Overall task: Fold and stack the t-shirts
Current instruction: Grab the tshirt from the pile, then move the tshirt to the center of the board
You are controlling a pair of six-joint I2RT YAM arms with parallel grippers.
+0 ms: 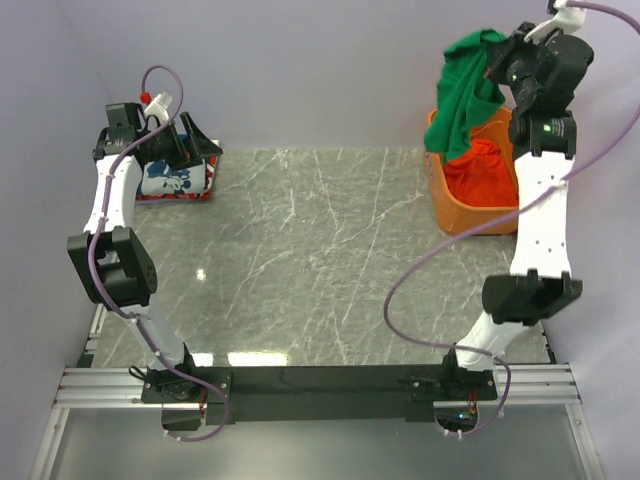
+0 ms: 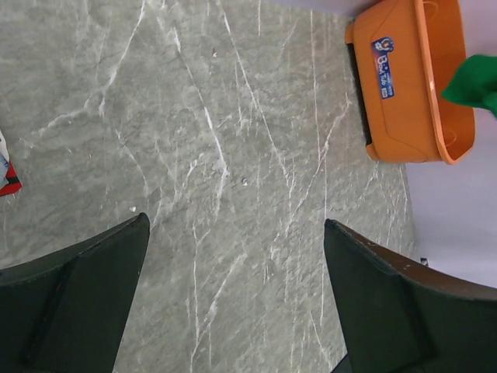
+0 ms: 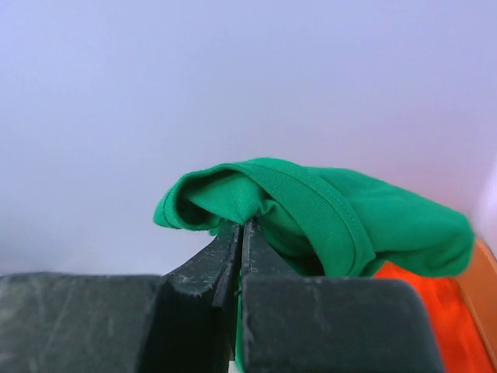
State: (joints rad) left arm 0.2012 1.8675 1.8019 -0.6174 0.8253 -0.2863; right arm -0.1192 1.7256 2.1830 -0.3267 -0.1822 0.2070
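Green cloth stands out in the top view: the green t-shirt (image 1: 470, 85) hangs bunched from the right claw (image 1: 498, 52), raised above the orange bin (image 1: 470, 215), its lower folds hanging above the bin's rim. Inside the bin lies a red t-shirt (image 1: 482, 168). Well apart from the bin, across the marbled desk (image 1: 320, 260), the left claw (image 1: 188, 150) hovers over a white t-shirt (image 1: 168, 178) with blue cartoon print, which lies on something red (whether another tee, this view does not settle).

The left wrist view shows that claw's fingers (image 2: 78, 303) spread wide with only bare desk between them, so it is released. The bin sits far off, with a tip of green over it.

The right wrist view shows the right claw clenched on a stitched hem fold of the green tee, jaws pressed flat together, with red cloth in the bin below.

The pinch takes only a thin edge, so the weight of the hanging cloth could pull it free over the bin. The trailing folds hang just above the bin's rim and the red tee. A quick sideways carry might snag there, tip the bin, or drag the red tee out. Held at a single point, the shirt would likely land crumpled, making the fold harder.
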